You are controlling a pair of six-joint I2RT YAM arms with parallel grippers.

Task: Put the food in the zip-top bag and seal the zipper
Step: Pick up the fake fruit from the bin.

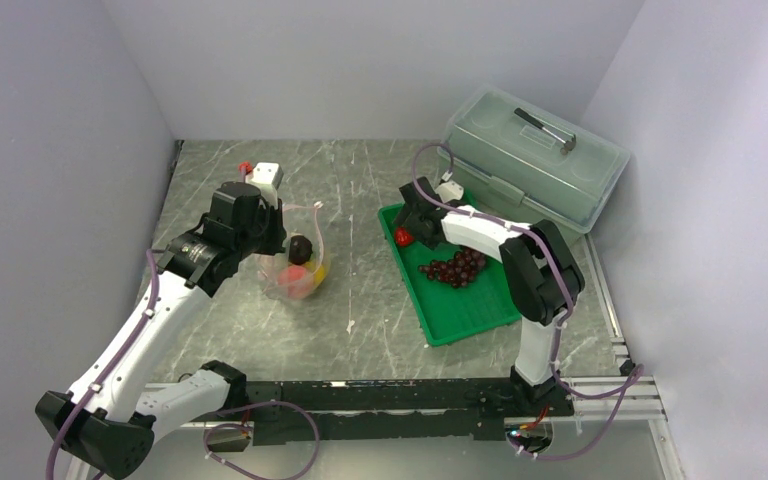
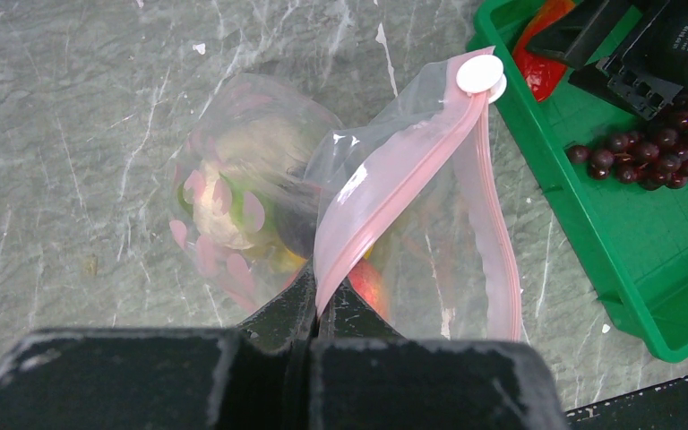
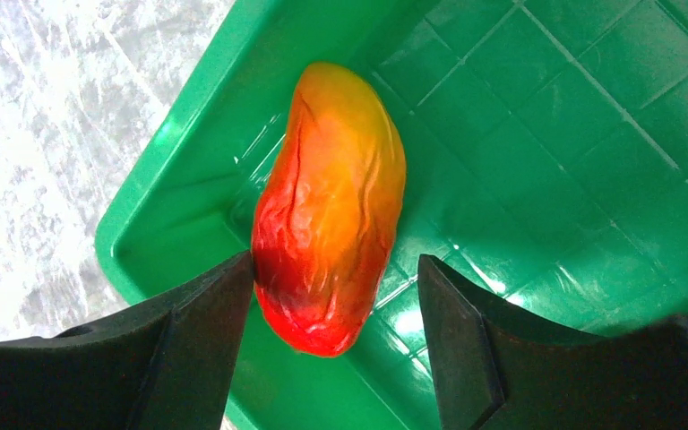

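Observation:
The clear zip-top bag [image 1: 297, 268] stands open on the table with several food pieces inside, a dark purple ball on top. My left gripper [image 2: 325, 288] is shut on the pink zipper strip [image 2: 385, 202] at the bag's mouth and holds it up; a white slider [image 2: 481, 74] sits at the strip's far end. My right gripper [image 3: 333, 305] is open around the lower end of a red-orange fruit [image 3: 331, 202] that lies in the green tray [image 1: 460, 320]. Its left finger touches or nearly touches the fruit. A dark grape bunch [image 1: 455, 267] lies in the tray.
A pale green lidded box [image 1: 535, 155] stands behind the tray at the back right. A small red part of my left arm's cable shows at the back left. Grey walls close in the left, back and right sides.

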